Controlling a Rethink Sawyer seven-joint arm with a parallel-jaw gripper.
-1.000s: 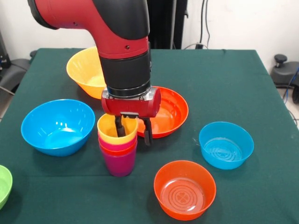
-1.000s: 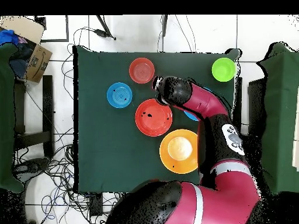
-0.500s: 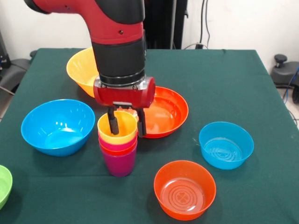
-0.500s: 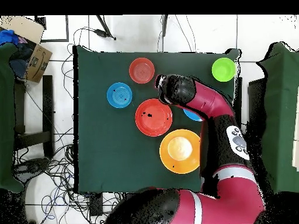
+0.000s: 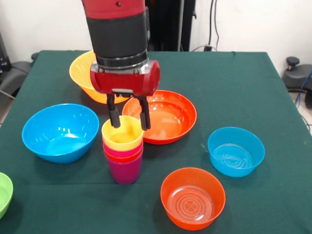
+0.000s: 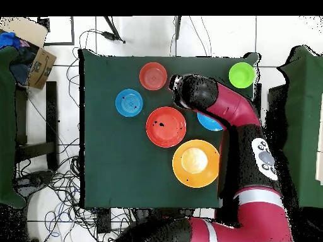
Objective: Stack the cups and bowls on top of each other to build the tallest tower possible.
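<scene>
— Four cups sit nested in one tower (image 5: 123,152) on the green table (image 5: 234,92): purple at the base, then orange and crimson rims, with the yellow cup (image 5: 123,133) on top. That is my view from the front.

— And your gripper?

— My gripper (image 5: 128,116) hangs just above the yellow cup's rim, fingers (image 5: 145,115) spread apart and holding nothing. One finger is over the rim's left edge, the other over its right.

— Where are the bowls?

— The large blue bowl (image 5: 60,131) is beside the tower on the picture's left. The wide red-orange bowl (image 5: 165,116) is just behind it to the right, the large orange-yellow bowl (image 5: 87,74) behind my wrist. The small blue bowl (image 5: 236,150) and small translucent orange bowl (image 5: 192,197) stand apart on the right, and the green bowl (image 5: 4,193) shows at the lower left edge.

— From overhead?

— My arm (image 6: 230,116) covers the tower.
</scene>
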